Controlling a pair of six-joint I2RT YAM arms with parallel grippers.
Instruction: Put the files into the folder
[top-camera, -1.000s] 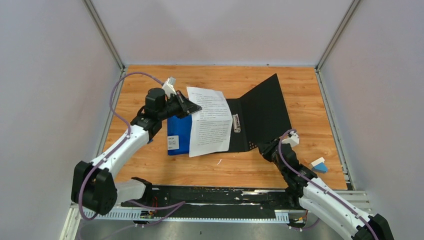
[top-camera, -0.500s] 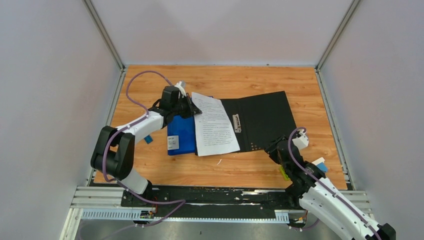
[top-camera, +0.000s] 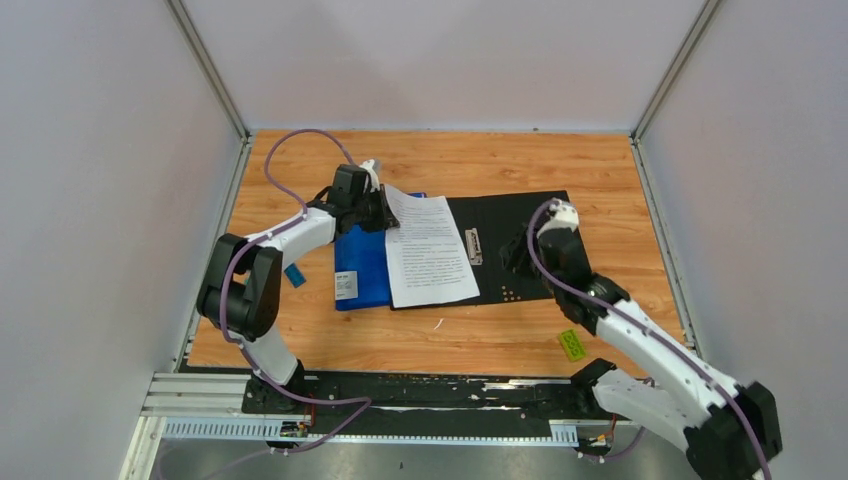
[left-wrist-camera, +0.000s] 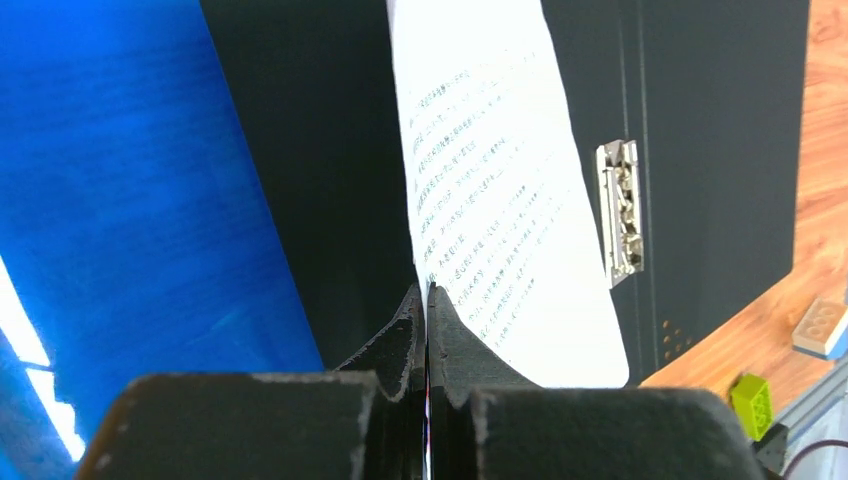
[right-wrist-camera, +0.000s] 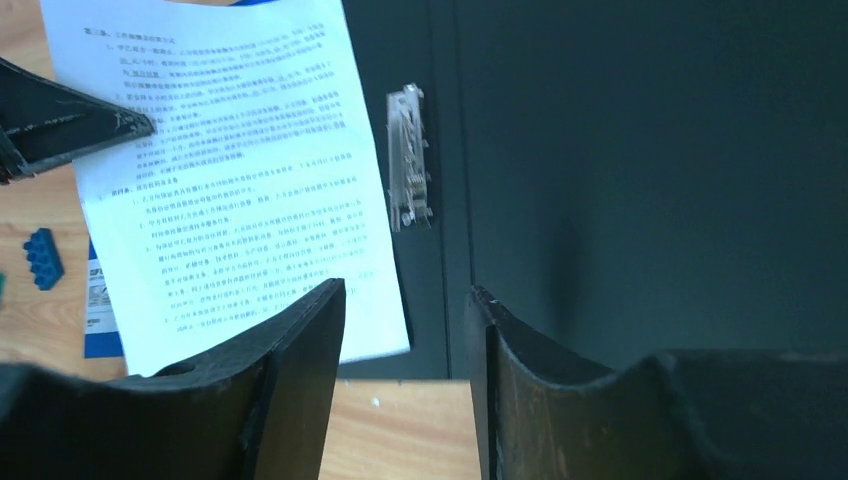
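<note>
The folder lies open and flat, black inside, with a separate blue file at its left and a metal clip on the spine. A white printed sheet, the files, lies over the folder's left half. My left gripper is shut on the sheet's far left edge; in the left wrist view its tips pinch the paper. I cannot tell if it is one sheet or two. My right gripper hovers open and empty over the right flap, near the clip.
A green brick lies on the wooden table near the front right. A blue brick lies left of the folder. A small white scrap lies in front of the folder. Grey walls enclose the table.
The right flap, raised before, now lies flat. My right gripper has left its edge and moved up and forward over it. My left gripper carried the sheet farther onto the folder.
</note>
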